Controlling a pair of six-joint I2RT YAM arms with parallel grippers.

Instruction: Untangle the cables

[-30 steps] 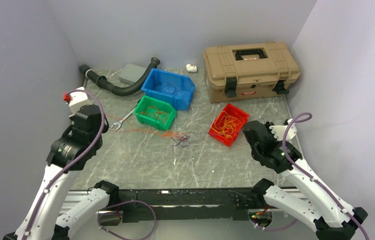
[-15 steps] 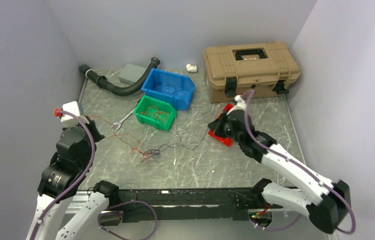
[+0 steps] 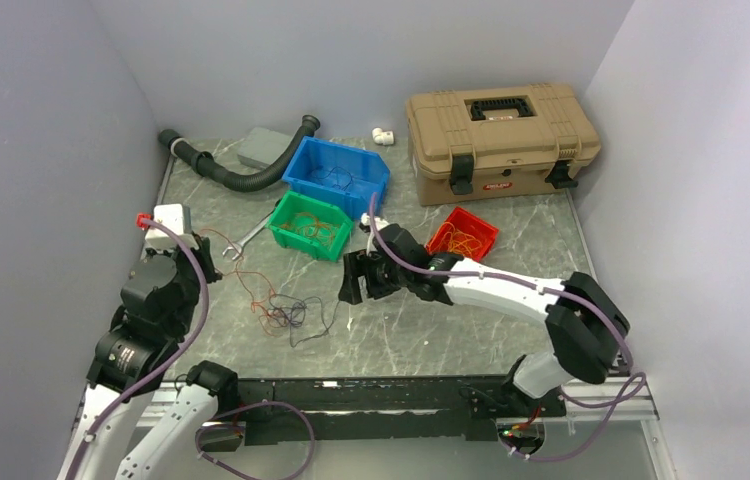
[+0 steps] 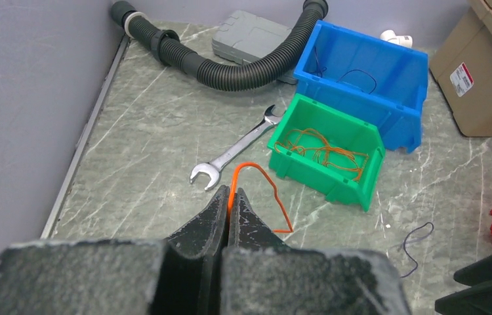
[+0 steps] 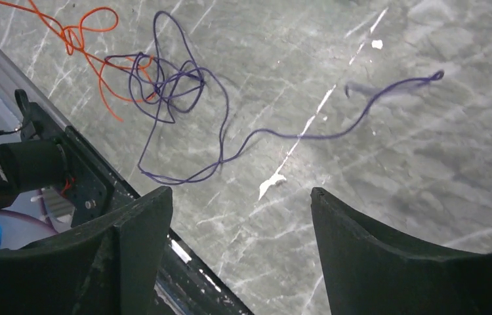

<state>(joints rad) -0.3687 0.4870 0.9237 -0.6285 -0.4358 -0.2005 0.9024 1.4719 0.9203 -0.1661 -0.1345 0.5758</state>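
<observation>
Right wrist: purple cable (image 5: 171, 85) lies beyond spread R tool (image 5: 238, 197).

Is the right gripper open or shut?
Open: the right gripper shows its fingers wide apart, nothing between them; the purple cable lies loose ahead.

Plain grey walls (image 3: 351, 50) enclose a grey marbled table (image 3: 451, 340)

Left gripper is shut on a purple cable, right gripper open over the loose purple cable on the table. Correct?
No. The left gripper is shut on an orange cable, not a purple one; the left wrist view shows it. The right gripper is open over the loose purple cable, as stated.
</observation>
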